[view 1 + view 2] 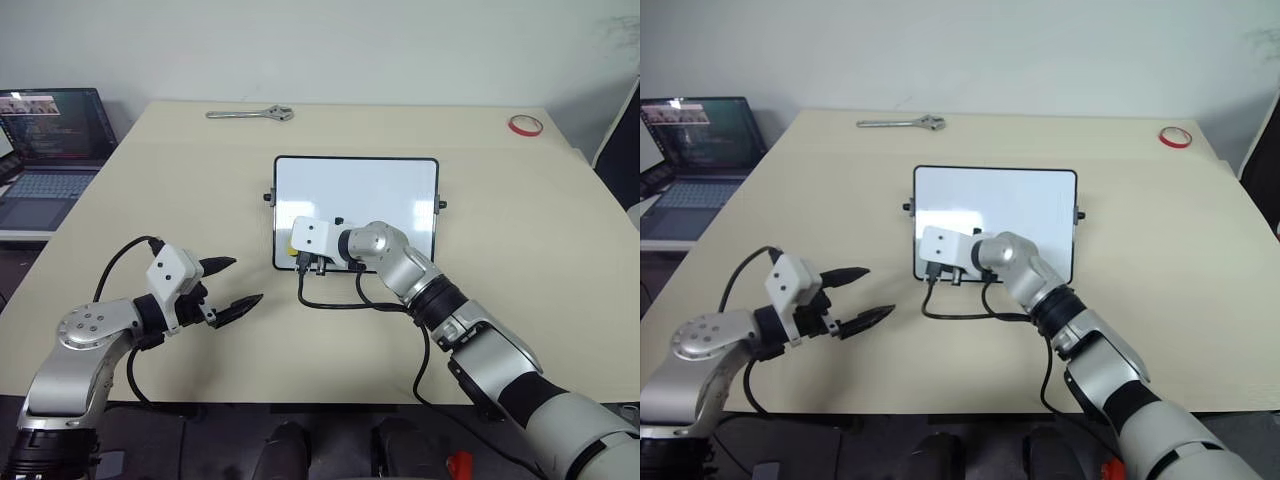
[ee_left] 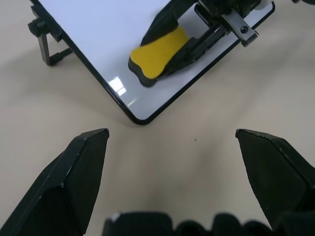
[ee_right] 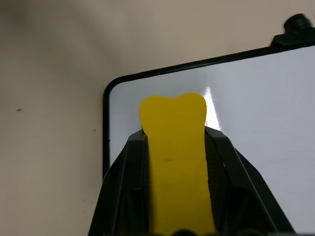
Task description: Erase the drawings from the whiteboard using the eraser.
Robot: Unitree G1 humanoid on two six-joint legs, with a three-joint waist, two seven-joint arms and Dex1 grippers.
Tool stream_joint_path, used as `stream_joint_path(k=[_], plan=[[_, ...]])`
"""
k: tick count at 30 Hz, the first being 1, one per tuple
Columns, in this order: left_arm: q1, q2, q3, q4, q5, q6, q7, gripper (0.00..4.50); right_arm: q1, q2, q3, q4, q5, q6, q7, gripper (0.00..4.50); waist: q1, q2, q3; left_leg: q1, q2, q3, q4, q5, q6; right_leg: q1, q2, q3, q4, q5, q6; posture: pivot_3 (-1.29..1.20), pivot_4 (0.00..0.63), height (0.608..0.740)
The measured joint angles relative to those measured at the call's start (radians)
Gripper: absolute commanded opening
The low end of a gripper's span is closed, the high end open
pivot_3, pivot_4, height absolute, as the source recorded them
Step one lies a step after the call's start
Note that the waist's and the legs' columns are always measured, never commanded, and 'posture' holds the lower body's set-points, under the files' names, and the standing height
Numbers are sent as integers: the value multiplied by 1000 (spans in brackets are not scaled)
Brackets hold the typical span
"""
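Right hand [image 3: 174, 196]: eraser [image 3: 174, 147] clamped between its fingers, pressed at the whiteboard's [image 1: 380, 195] near left corner. Left hand [image 1: 240, 283]: spread wide, nothing held, poised over the surface [image 1: 150, 210] beside that corner. Whiteboard laid mid-surface.

We see a lab or office workroom, plain beige table [image 1: 150, 200] against a bare white wall [image 1: 300, 40], open laptop [image 1: 50, 140] with lit screen on a side desk, wrench [image 1: 250, 115] and red tape ring [image 1: 525, 125] lying about
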Motion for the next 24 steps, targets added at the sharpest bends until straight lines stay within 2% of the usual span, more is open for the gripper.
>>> stream_joint_path(k=[4,8,12,17,22,24], plan=[[-1,-1,0,-24,-2,17,1,4500,-79,5,-69,86,0,-22,-131,1122,5,0,0,0,-1,-1,0,1,-2,0,0,-1,0,0,0,0,150,740],[-16,-3,-2,-28,-2,34,3,4500,-67,-10,-61,71,-4,-37,-97,1121,4,0,0,0,-1,-1,-1,1,-2,0,0,-1,-1,0,0,0,150,740],[-32,-14,-3,-31,-4,39,4,4500,54,-43,-16,-60,-11,-33,4,1121,3,0,0,0,0,-1,-1,1,-2,1,0,-1,-2,0,0,0,150,740],[-62,-25,-23,-36,-7,43,0,4500,144,-61,-32,-198,-3,44,22,1121,7,0,0,0,-1,-2,-1,1,-2,1,0,-2,-1,0,0,0,150,740],[-148,-34,-77,-65,-17,53,-1,4500,224,-61,-216,-492,75,253,-59,1121,16,0,1,-7,-1,-3,0,2,-3,-3,0,-3,-3,0,0,0,150,740],[-207,-47,-118,-75,-19,59,-3,4500,257,-85,-298,-698,106,375,-71,1121,22,0,1,-7,-1,-3,-1,1,-3,-3,0,-3,-6,0,0,0,150,740]])
